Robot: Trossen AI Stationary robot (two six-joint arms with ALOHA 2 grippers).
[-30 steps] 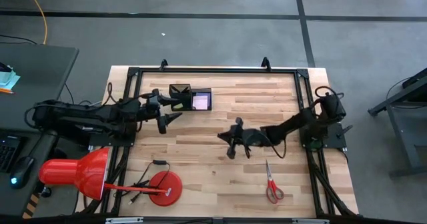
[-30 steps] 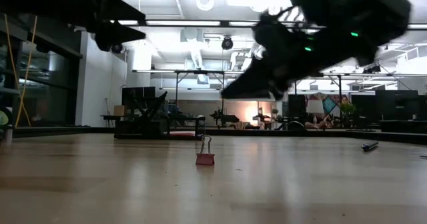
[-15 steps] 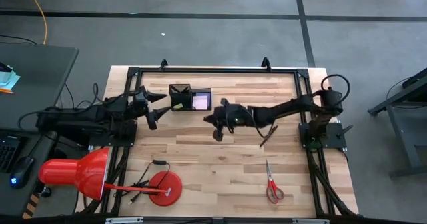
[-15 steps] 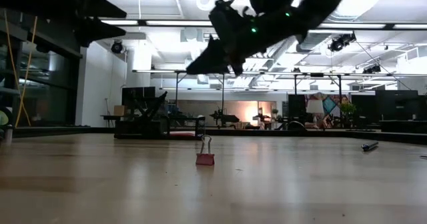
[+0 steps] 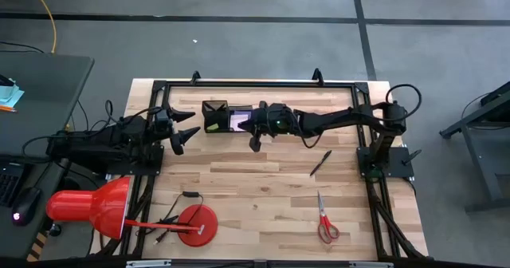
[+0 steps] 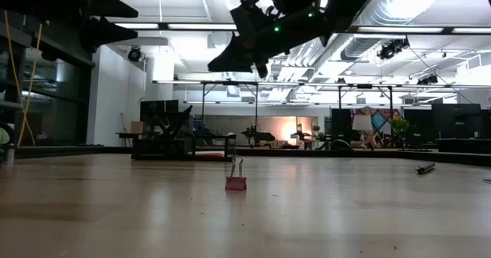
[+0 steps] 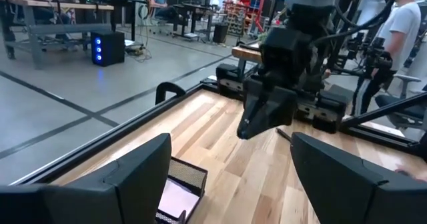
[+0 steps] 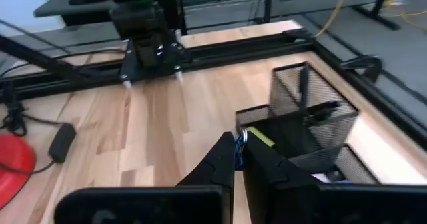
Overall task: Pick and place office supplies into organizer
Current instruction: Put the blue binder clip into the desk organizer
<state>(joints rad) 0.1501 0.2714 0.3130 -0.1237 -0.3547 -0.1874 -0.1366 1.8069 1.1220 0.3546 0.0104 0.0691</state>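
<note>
The black two-compartment organizer (image 5: 217, 108) stands near the table's far edge, with a pink sticky pad (image 5: 239, 122) in its right compartment. My right gripper (image 5: 255, 137) hovers just right of it, shut on a tiny blue and silver piece (image 8: 259, 137); in the right wrist view the organizer (image 8: 300, 111) lies right beyond the fingertips. My left gripper (image 5: 183, 132) is open, left of the organizer, holding nothing. A black pen (image 5: 320, 163) and red-handled scissors (image 5: 325, 220) lie on the table. A pink binder clip (image 6: 235, 183) stands on the wood. My right gripper pinches the tiny blue and silver piece between its two fingertips (image 8: 228, 154). A blue and silver bit (image 8: 241, 138) shows right at the tips, and the yellow thing beyond them lies in the organizer. The piece is lifted clear of the table, beside the organizer's near-right corner.
A red desk lamp (image 5: 88, 208) with a round base (image 5: 197, 224) and a cable occupies the near-left corner. A black frame (image 5: 255, 83) rims the table. Bare wood lies between the organizer and the scissors. People and desks show in the room beyond.
My right gripper has travelled from the table's middle toward the far left, rising, and now hangs beside the organizer, staying shut. My left gripper has drawn back from the organizer toward the table's left edge, still open.
</note>
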